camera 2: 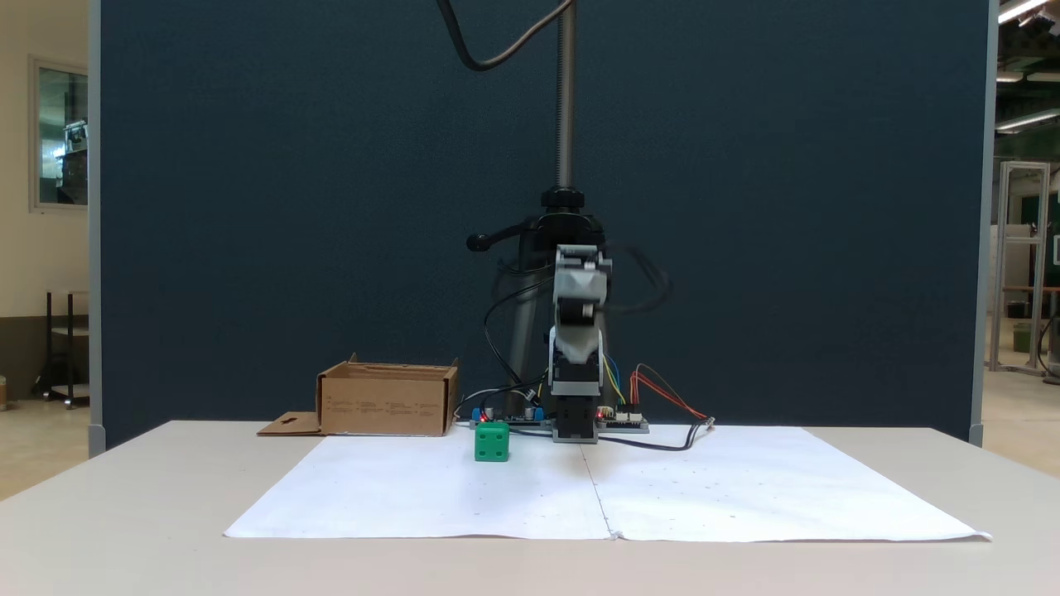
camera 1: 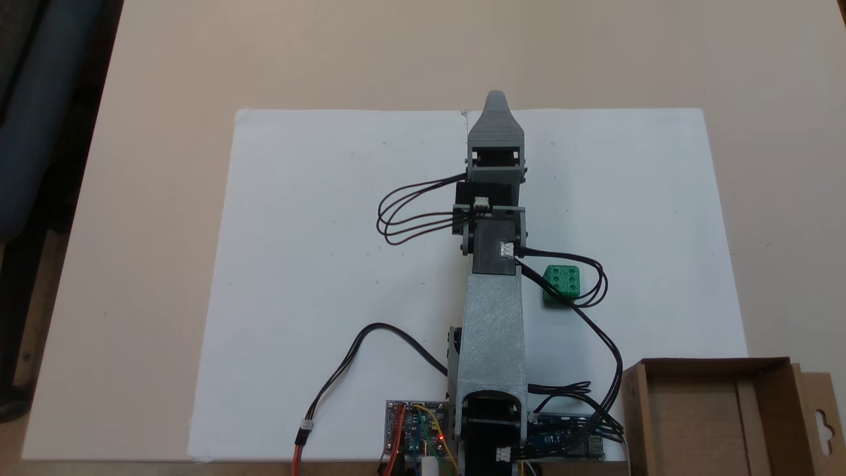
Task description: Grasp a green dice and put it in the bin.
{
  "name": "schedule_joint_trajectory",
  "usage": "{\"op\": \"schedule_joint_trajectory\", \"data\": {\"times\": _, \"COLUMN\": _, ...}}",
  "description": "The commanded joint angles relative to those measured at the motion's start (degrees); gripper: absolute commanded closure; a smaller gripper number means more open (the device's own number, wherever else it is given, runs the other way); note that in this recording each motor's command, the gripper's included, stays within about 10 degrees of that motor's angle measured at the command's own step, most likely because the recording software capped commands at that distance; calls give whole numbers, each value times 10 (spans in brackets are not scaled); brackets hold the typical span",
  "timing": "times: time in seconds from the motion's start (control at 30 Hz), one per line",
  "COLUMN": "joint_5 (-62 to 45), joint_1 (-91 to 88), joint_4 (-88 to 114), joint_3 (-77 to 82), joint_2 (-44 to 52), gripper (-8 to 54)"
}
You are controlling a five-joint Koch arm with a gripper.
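Reaching comes first: gripper (camera 1: 497, 99) raised, pointing to frame top, jaw state cannot tell. Green dice (camera 1: 562, 283) sits on white paper (camera 1: 330, 264) right of arm, 6 pips up. Swing right, lower, spread jaws, straddle flat faces. Bin (camera 1: 717, 363) lower right.

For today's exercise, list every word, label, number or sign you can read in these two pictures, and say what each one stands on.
No text can be read.
The bin: rows of small dark print on its front wall, too small to read.
The green dice: six round pips on its top face, a count rather than print.
The circuit boards by the arm's base: any markings are too small to read.
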Motion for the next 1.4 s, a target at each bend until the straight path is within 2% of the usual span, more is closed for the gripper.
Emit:
{"op": "schedule_joint_trajectory", "data": {"times": 0.0, "joint_5": 24, "joint_1": 6, "joint_4": 93, "joint_3": -54, "joint_2": 60, "gripper": 11}}
{"op": "schedule_joint_trajectory", "data": {"times": 0.13, "joint_5": 24, "joint_1": 10, "joint_4": 220, "joint_3": -76, "joint_2": 60, "gripper": 10}}
{"op": "schedule_joint_trajectory", "data": {"times": 0.3, "joint_5": 24, "joint_1": 20, "joint_4": 386, "joint_3": -97, "joint_2": 60, "gripper": -21}}
{"op": "schedule_joint_trajectory", "data": {"times": 0.5, "joint_5": 22, "joint_1": 20, "joint_4": 548, "joint_3": -97, "joint_2": 61, "gripper": -21}}
{"op": "schedule_joint_trajectory", "data": {"times": 1.0, "joint_5": -136, "joint_1": 76, "joint_4": 541, "joint_3": -142, "joint_2": 50, "gripper": -18}}
{"op": "schedule_joint_trajectory", "data": {"times": 1.37, "joint_5": -240, "joint_1": 132, "joint_4": 543, "joint_3": -162, "joint_2": -2, "gripper": -12}}
